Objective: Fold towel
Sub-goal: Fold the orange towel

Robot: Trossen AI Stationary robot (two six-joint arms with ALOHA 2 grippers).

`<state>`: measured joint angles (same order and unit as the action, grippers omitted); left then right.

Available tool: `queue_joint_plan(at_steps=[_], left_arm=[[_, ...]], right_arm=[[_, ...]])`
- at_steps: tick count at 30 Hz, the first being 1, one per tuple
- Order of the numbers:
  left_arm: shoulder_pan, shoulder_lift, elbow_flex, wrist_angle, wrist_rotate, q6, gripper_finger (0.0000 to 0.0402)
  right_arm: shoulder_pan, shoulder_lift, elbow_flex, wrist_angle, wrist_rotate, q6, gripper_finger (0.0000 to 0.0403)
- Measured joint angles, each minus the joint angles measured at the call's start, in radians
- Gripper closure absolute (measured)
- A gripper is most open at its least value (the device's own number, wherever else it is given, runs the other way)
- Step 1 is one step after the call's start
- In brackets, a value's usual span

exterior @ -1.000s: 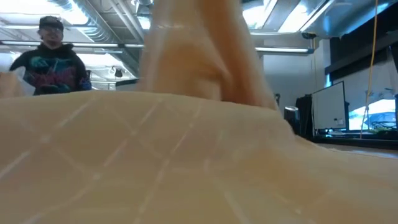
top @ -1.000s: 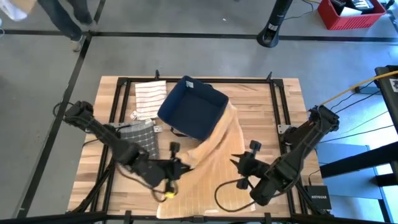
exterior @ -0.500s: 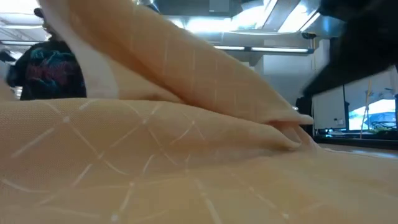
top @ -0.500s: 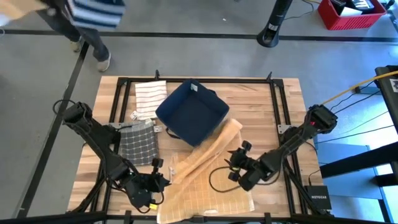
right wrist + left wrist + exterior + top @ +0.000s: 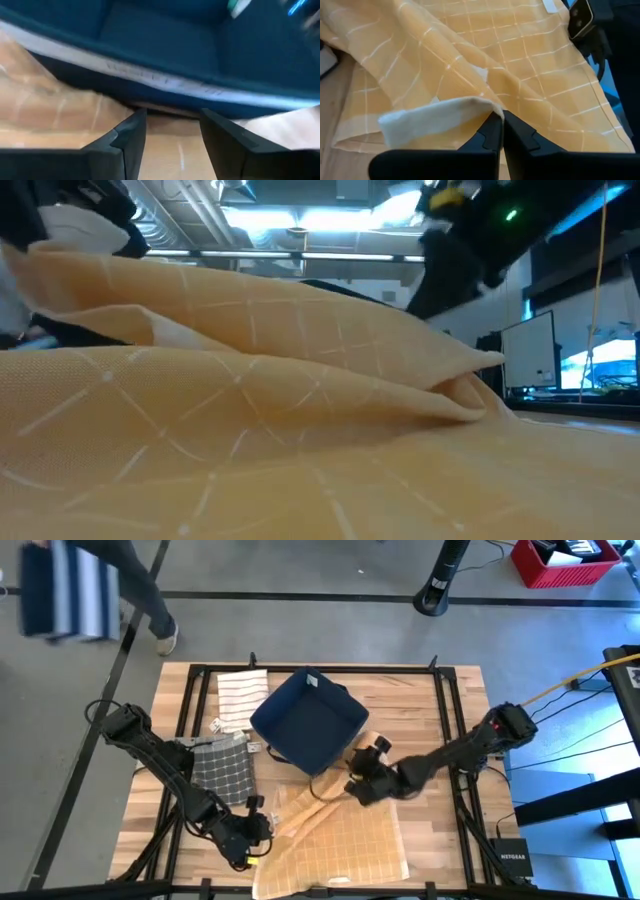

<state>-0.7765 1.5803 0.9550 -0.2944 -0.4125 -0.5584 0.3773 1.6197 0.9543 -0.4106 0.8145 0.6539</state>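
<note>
Left gripper (image 5: 500,131) pinches towel (image 5: 340,840) edge; right gripper (image 5: 170,131) open.

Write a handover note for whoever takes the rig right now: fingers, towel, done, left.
Left gripper: fingers shut on a towel corner at the table's front left.
Right gripper: fingers open, empty, beside the blue bin.
Towel: yellow, at the front, one strip rucked diagonally across it.
Done: no fold yet.
Left: flatten it, then fold it.
</note>
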Motion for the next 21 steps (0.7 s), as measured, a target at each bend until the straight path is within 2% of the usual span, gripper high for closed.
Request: queue_joint_plan(at_steps=[3,7,11,15,18,21], left_arm=[[-0.001,0.0,0.0,-0.006,0.002,-0.015,0.0398],[-0.002,0.0,0.0,-0.008,0.002,-0.018,0.0399],[-0.005,0.0,0.0,-0.009,-0.002,-0.018,0.0398],[0.0,0.0,0.0,-0.009,-0.008,-0.018,0.0399],[0.002,0.0,0.0,-0.009,-0.014,-0.013,0.0399],[0.004,0.0,0.0,-0.008,-0.017,-0.012,0.0396]], right_arm=[[-0.049,0.021,0.0,-0.012,-0.184,0.001,0.0215],[0.001,0.025,0.001,-0.025,-0.35,0.045,0.0215],[0.128,0.043,0.001,-0.037,-0.401,0.139,0.0215],[0.235,0.12,0.001,-0.028,-0.404,0.224,0.0215],[0.274,0.191,0.001,-0.012,-0.403,0.256,0.0215],[0.279,0.2,0.035,-0.051,-0.425,0.26,0.0215]])
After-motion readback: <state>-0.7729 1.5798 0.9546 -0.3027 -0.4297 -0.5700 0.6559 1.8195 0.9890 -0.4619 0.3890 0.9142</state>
